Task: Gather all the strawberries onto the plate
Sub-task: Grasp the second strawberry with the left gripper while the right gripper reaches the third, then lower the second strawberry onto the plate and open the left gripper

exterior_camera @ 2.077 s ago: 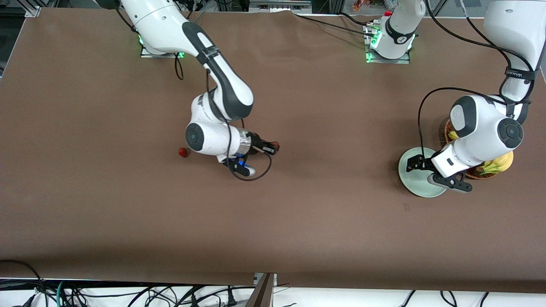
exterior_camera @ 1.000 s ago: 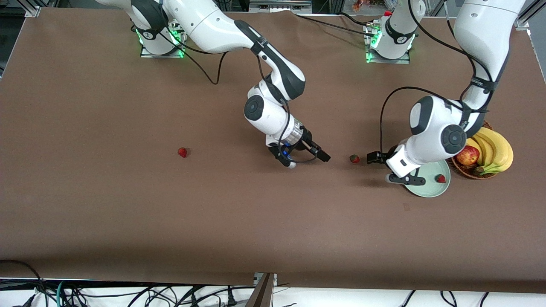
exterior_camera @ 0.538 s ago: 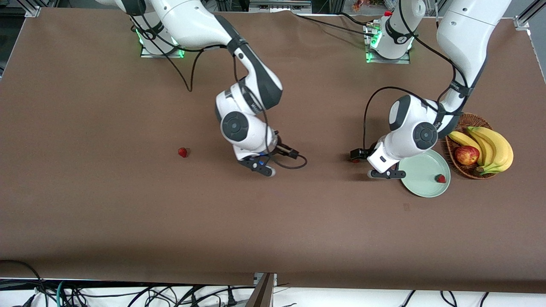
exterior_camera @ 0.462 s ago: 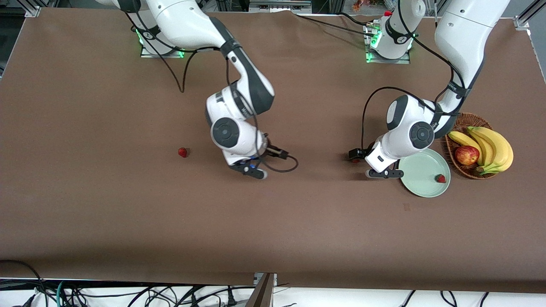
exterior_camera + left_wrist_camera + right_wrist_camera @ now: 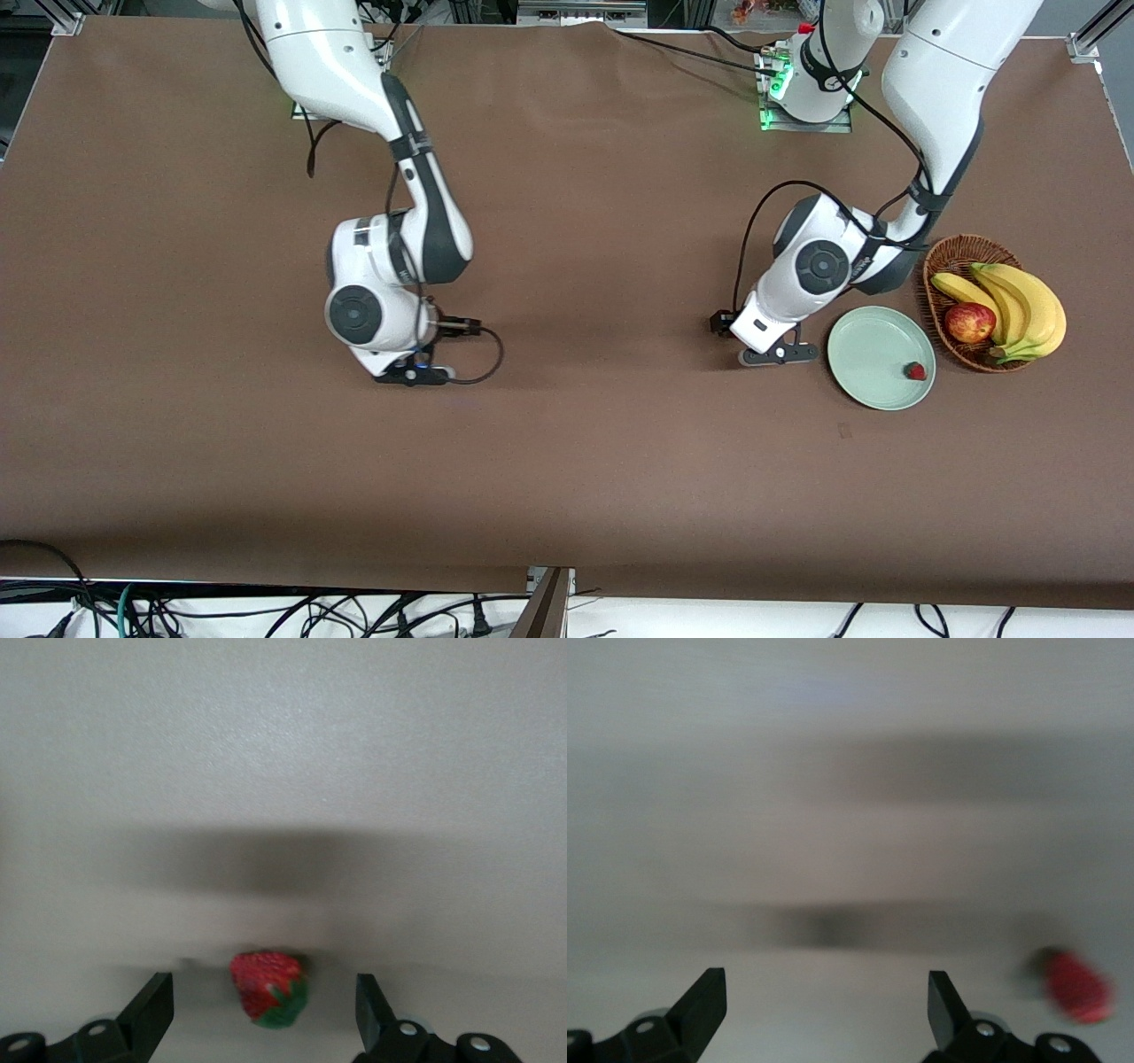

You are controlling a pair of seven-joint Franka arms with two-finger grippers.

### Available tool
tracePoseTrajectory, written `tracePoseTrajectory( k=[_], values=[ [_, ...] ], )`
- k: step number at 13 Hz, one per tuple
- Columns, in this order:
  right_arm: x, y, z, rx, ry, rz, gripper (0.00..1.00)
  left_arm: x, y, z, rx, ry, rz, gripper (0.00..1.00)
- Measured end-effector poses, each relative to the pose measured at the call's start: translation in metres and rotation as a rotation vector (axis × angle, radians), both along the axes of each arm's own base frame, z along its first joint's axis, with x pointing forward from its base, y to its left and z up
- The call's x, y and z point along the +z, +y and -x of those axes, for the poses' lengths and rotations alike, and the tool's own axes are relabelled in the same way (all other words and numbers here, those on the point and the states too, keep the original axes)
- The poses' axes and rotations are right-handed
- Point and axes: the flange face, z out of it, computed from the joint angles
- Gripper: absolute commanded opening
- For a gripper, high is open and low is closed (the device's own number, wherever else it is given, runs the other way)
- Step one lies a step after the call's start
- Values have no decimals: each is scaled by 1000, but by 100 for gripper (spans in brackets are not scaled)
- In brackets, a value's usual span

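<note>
One strawberry [image 5: 915, 371] lies in the pale green plate [image 5: 864, 341], near its rim. Another strawberry [image 5: 268, 988] lies on the brown table beside the plate, toward the right arm's end. My left gripper [image 5: 263, 985] [image 5: 721, 322] is down around it, open, with both fingers clear of the berry. The left hand hides this berry in the front view. My right gripper [image 5: 825, 979] [image 5: 461, 327] is open and empty over the table's middle. A blurred strawberry [image 5: 1077, 987] lies off to one side of its fingers. The right wrist hides that berry in the front view.
A brown wicker basket [image 5: 941, 260] with bananas [image 5: 1019, 301] and an apple [image 5: 968, 322] stands against the plate at the left arm's end of the table. Cables loop off both wrists.
My right arm has swung back toward its own end of the table, over the lone strawberry there. My left gripper has moved off the plate and come down around the strawberry beside it.
</note>
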Motion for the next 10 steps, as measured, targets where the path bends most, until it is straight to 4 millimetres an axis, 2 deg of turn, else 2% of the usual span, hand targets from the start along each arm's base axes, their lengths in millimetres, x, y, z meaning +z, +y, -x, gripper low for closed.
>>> tracePoseTrajectory(
  k=[2,5,7,8,10],
  values=[
    [-15,-37,7,50,1,15,99,0,-2,1,6,-4,-8,59],
    [-19,-91,10,148,-12,26,98,-3,1,0,10,-3,-11,27],
    [-23,-115,14,175,-18,31,93,-2,1,-1,11,-6,-9,4],
    [-26,-119,17,178,-18,33,91,-2,1,-1,12,-6,-9,1],
    [-27,-116,21,182,-16,32,87,-1,3,-3,17,-10,-8,2]
  ],
)
